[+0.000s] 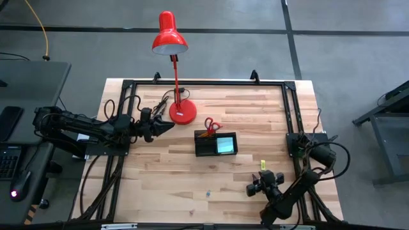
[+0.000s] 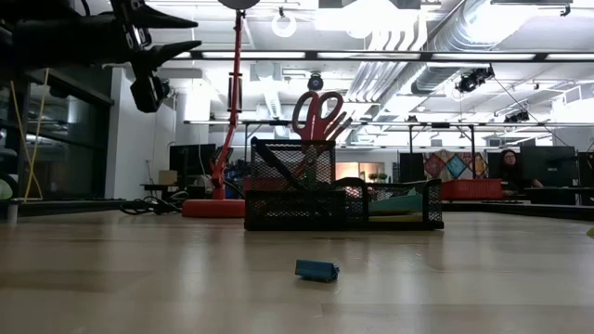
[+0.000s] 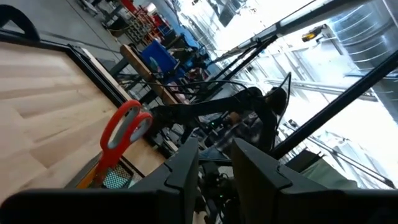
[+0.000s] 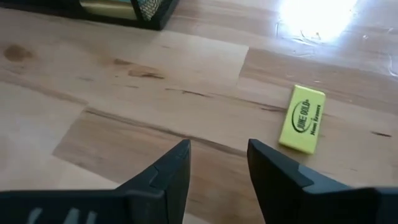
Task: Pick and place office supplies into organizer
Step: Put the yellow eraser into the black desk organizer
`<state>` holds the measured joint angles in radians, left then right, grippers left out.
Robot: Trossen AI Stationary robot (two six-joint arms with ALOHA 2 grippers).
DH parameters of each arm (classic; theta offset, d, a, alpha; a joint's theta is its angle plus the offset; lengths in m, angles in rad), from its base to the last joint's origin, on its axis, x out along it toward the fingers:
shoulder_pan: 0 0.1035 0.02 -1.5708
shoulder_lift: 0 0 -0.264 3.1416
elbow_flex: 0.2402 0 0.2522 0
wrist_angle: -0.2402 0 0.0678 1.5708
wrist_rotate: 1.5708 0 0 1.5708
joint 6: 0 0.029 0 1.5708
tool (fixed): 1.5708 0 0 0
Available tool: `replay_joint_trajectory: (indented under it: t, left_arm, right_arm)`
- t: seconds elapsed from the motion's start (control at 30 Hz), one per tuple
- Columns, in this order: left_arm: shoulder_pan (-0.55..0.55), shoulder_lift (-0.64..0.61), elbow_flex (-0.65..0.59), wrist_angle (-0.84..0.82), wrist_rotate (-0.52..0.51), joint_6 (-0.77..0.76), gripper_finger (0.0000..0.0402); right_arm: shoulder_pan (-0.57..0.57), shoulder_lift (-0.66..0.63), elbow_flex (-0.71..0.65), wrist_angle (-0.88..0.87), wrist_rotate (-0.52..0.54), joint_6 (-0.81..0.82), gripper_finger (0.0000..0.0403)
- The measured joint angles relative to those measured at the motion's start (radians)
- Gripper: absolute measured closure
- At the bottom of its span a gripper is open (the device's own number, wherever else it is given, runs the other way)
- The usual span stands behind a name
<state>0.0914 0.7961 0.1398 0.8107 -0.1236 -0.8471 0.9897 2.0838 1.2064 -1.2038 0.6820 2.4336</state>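
- Black mesh organizer point(image 1: 215, 144) stands near the table's point(image 1: 160, 185) centre, red-handled scissors point(image 1: 211, 125) upright in one compartment, a teal sticky pad point(image 1: 224, 145) lying in the other.
- Yellow block point(image 4: 302, 119) lies on bare wood towards the right edge, apart from the organizer.
- Small blue item point(image 2: 316, 270) lies alone towards the front edge.
- Right tool point(image 4: 216, 163) is low near the front right corner; fingers apart, holding nothing, short of the block.
- Left tool point(image 1: 167, 126) hangs above the table beside the red lamp base point(image 1: 183, 112); fingers slightly parted, empty.
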Motion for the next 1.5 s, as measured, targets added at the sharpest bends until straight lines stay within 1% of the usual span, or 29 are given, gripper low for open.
replay_joint_trajectory:
  t: [0.13, 0.3, 0.43, 0.63, 0.87, 0.97, 1.17, 1.33, 1.4, 1.5]
  left_arm:
    - [0.000, 0.000, 0.000, 0.000, 0.010, -0.022, 0.0314]
    - [0.000, 0.000, 0.000, -0.015, 0.012, -0.014, 0.0314]
    - [0.000, 0.000, 0.000, -0.014, 0.022, -0.014, 0.0314]
    - [0.000, 0.000, 0.000, -0.013, 0.065, -0.014, 0.0314]
    - [0.000, 0.000, 0.000, 0.008, 0.079, -0.014, 0.0314]
    - [0.000, 0.000, 0.000, -0.014, 0.070, -0.014, 0.0314]
    - [0.000, 0.000, 0.000, -0.029, 0.018, -0.018, 0.0314]
    - [0.000, 0.000, 0.000, -0.038, 0.009, -0.022, 0.0314]
    - [0.000, 0.000, 0.000, -0.038, 0.009, -0.022, 0.0314]
    - [0.000, 0.000, 0.000, -0.044, 0.001, -0.022, 0.0314]
  right_arm:
    - [0.010, 0.000, 0.000, -0.008, -0.030, -0.003, 0.0269]
    - [0.020, 0.002, 0.000, -0.015, -0.062, -0.017, 0.0278]
    - [0.026, 0.007, -0.026, -0.001, -0.047, 0.013, 0.0279]
    - [0.023, -0.002, -0.108, 0.127, -0.024, 0.009, 0.0279]
    - [-0.001, 0.002, -0.105, 0.111, -0.039, 0.009, 0.0279]
    - [-0.015, 0.005, -0.106, 0.084, -0.027, 0.008, 0.0279]
    - [-0.033, 0.008, -0.116, 0.033, -0.041, 0.008, 0.0279]
    - [-0.033, 0.000, -0.168, 0.136, -0.015, -0.021, 0.0280]
    - [-0.033, -0.001, -0.175, 0.150, -0.006, -0.026, 0.0287]
    - [-0.033, 0.000, -0.171, 0.133, -0.018, -0.030, 0.0315]
